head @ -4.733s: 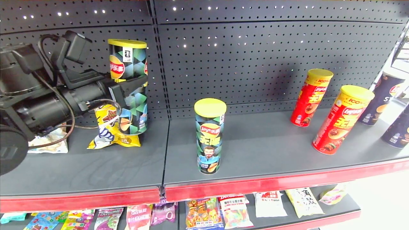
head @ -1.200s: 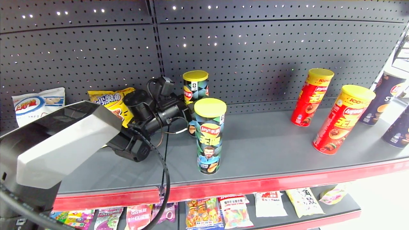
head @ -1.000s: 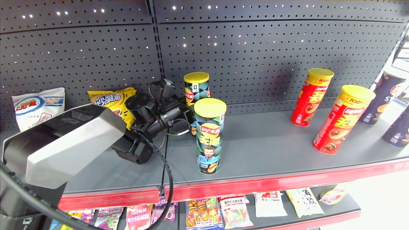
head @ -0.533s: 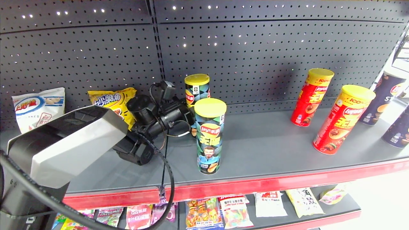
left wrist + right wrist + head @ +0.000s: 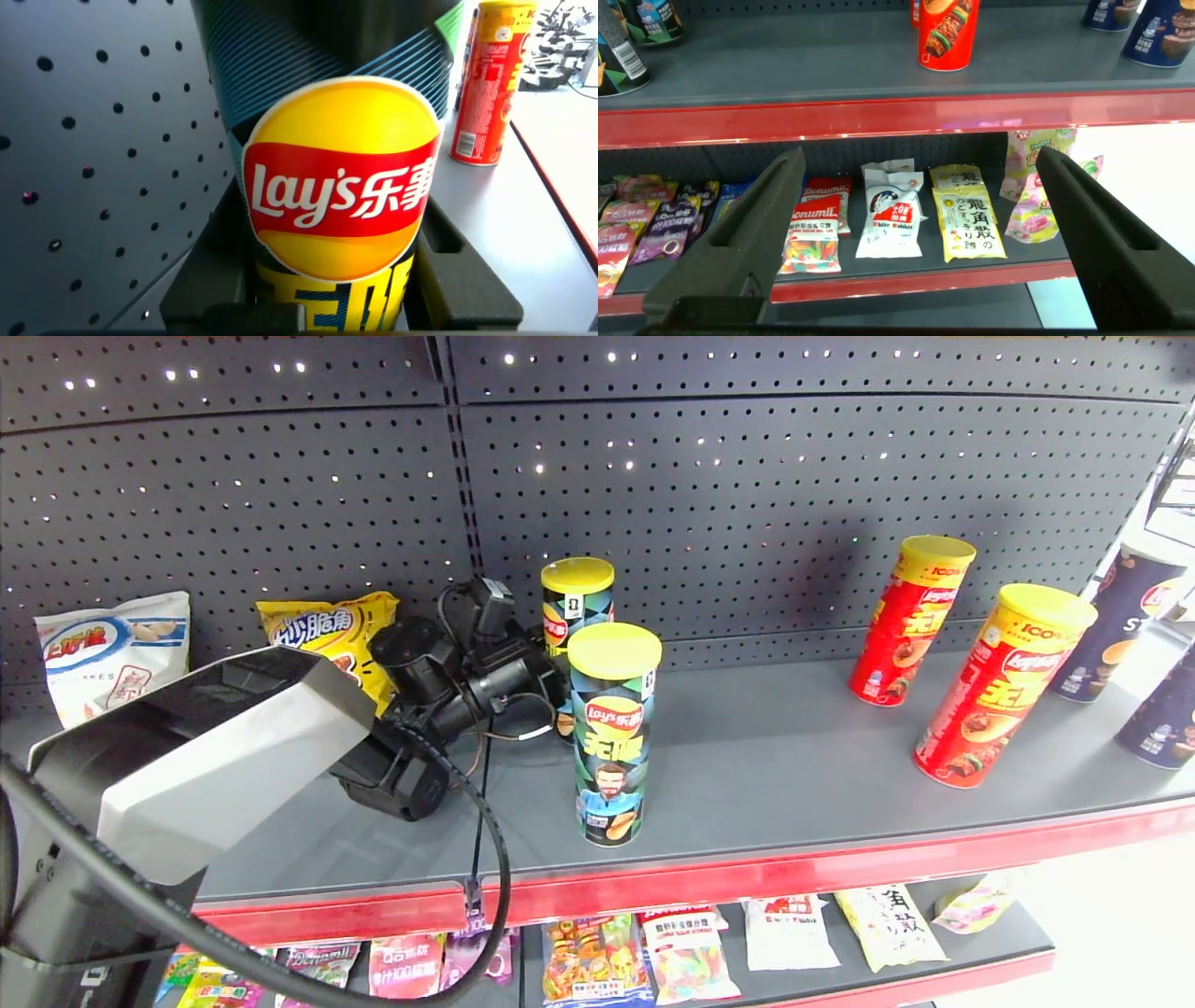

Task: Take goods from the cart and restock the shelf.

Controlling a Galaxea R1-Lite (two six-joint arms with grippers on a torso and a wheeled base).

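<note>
A chip can (image 5: 576, 602) with a yellow lid and a dark geometric pattern stands upright at the back of the grey shelf (image 5: 794, 775). My left gripper (image 5: 558, 667) is shut on its lower half. The can's base is hidden behind a second can of the same kind (image 5: 611, 733) standing near the shelf's front edge. In the left wrist view the held can (image 5: 341, 196) sits between my black fingers (image 5: 462, 271), close to the pegboard. My right gripper (image 5: 920, 233) is open and holds nothing, in front of the lower shelf.
Two red cans (image 5: 910, 621) (image 5: 1004, 686) and dark blue cans (image 5: 1116, 625) stand on the shelf to the right. A white bag (image 5: 112, 649) and a yellow bag (image 5: 327, 635) lean on the pegboard at left. Snack bags (image 5: 686, 952) line the lower shelf.
My left gripper has carried the can from the shelf's left end rightward to behind the front can. Over the last second it has sunk a little lower.
</note>
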